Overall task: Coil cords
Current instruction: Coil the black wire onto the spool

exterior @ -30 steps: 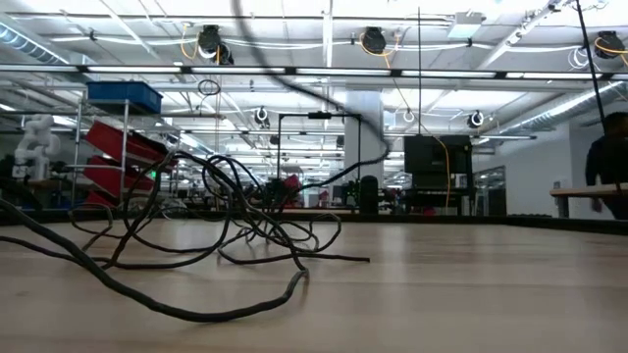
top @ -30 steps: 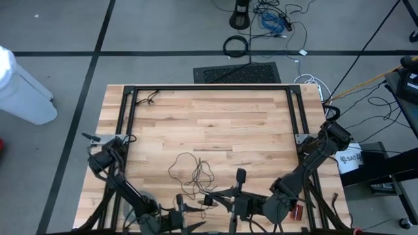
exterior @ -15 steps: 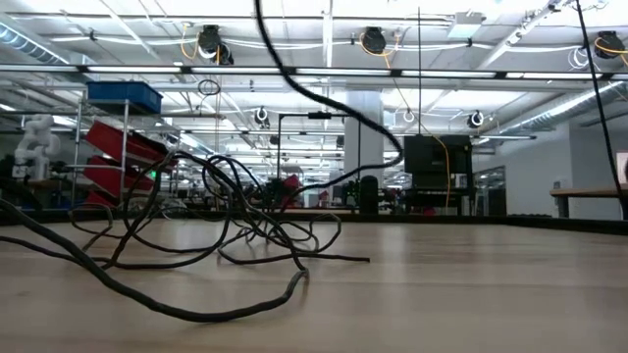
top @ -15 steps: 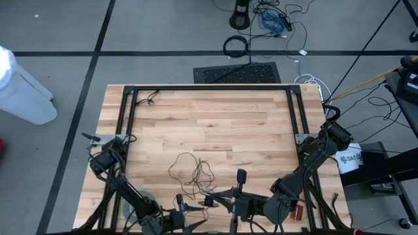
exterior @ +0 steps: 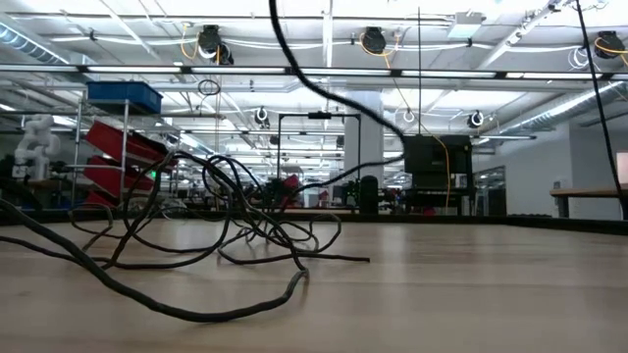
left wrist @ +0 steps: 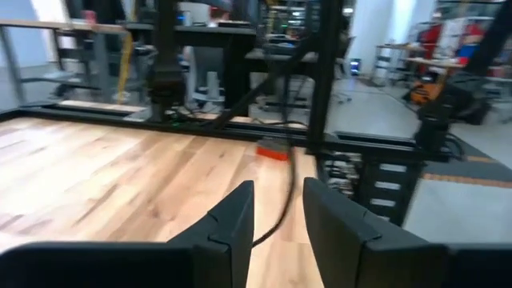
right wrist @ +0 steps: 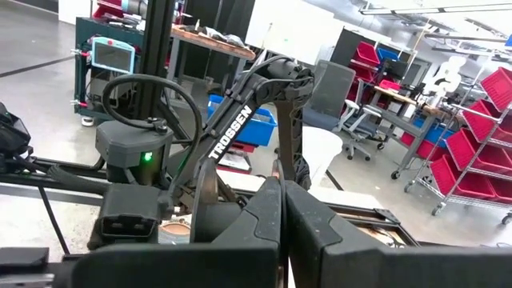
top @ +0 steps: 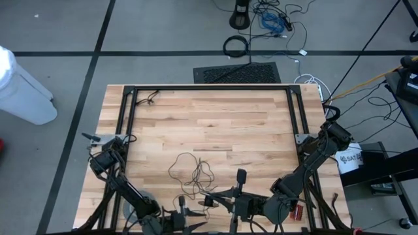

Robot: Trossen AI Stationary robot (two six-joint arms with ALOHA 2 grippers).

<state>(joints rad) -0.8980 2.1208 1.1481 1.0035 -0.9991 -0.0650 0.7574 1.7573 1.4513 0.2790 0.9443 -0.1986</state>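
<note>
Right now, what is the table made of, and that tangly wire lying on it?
The table looks like pale wood, probably smooth butcher block: you can see strips and grain lines with a soft sheen. The wire looks like thin dark cord with a matte rubbery or plastic coat, since it flops into loose loops; what is inside cannot be seen.

The left gripper [left wrist: 276, 220] has drawn its fingers [left wrist: 228, 220] closer together around the thin dark cord [left wrist: 282, 210], whose raised strand [exterior: 324, 88] has swung rightward above the surface.
</note>
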